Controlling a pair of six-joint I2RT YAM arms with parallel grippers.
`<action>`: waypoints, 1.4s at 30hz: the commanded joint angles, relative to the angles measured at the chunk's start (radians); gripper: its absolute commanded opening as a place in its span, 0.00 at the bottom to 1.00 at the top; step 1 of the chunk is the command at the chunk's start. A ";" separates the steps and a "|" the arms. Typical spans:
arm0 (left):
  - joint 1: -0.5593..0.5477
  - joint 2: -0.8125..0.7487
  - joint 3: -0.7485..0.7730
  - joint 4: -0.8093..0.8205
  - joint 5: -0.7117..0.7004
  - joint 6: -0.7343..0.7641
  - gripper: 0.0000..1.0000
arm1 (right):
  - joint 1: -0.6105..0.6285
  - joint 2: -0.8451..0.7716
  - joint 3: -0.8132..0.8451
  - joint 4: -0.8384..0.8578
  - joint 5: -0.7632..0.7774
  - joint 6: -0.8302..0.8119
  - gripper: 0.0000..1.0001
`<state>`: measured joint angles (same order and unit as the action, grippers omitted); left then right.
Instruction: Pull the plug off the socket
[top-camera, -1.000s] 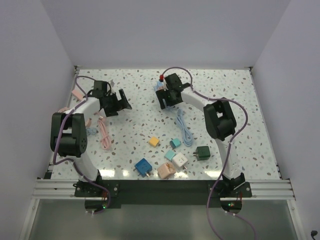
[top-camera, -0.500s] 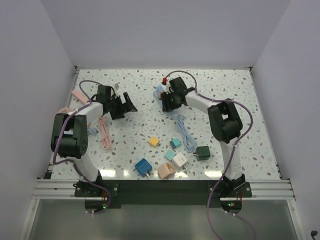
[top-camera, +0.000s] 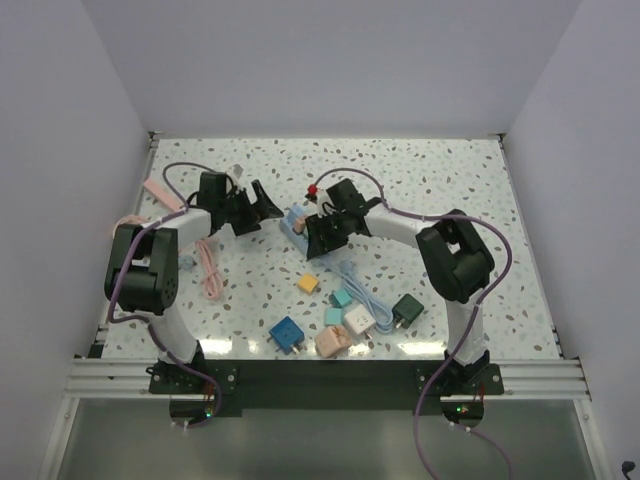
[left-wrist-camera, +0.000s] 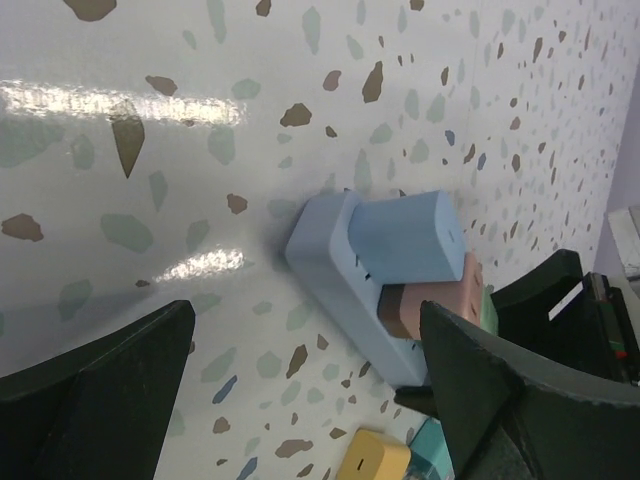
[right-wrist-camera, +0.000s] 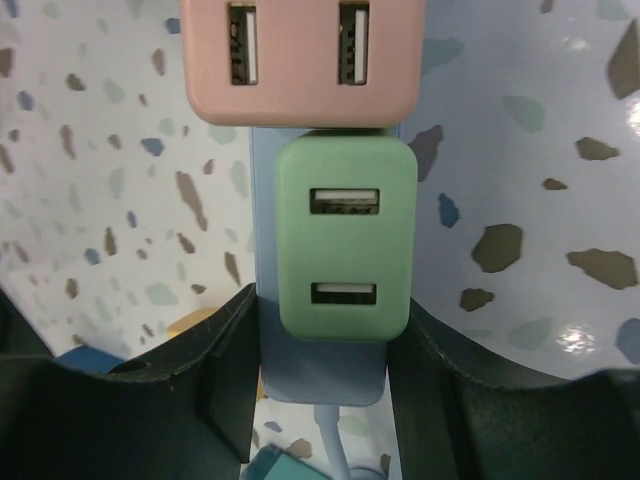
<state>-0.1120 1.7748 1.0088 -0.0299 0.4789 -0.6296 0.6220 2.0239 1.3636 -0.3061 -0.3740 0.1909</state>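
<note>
A light blue power strip (left-wrist-camera: 335, 292) lies flat on the speckled table (left-wrist-camera: 150, 160), running diagonally away to the lower right. A blue plug (left-wrist-camera: 405, 238) sits in its nearest socket, with a pink plug (left-wrist-camera: 442, 300) right behind it and a green plug (left-wrist-camera: 490, 313) peeking out beyond. The dark fingers (left-wrist-camera: 100, 395) stand wide apart, touching nothing. A yellow block (left-wrist-camera: 375, 458) lies at the bottom edge.
</note>
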 joint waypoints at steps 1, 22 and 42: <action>-0.005 0.003 -0.030 0.171 0.088 -0.064 1.00 | -0.030 -0.021 0.026 0.004 -0.239 0.088 0.00; -0.087 0.155 0.053 0.148 -0.037 -0.241 0.96 | -0.047 0.001 0.065 -0.016 -0.144 0.111 0.06; -0.156 0.267 0.100 0.214 -0.059 -0.363 0.29 | -0.047 -0.021 0.006 0.162 -0.235 0.272 0.00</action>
<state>-0.2424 1.9892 1.0912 0.1825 0.4500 -0.9997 0.5594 2.0575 1.3556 -0.2077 -0.5110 0.4526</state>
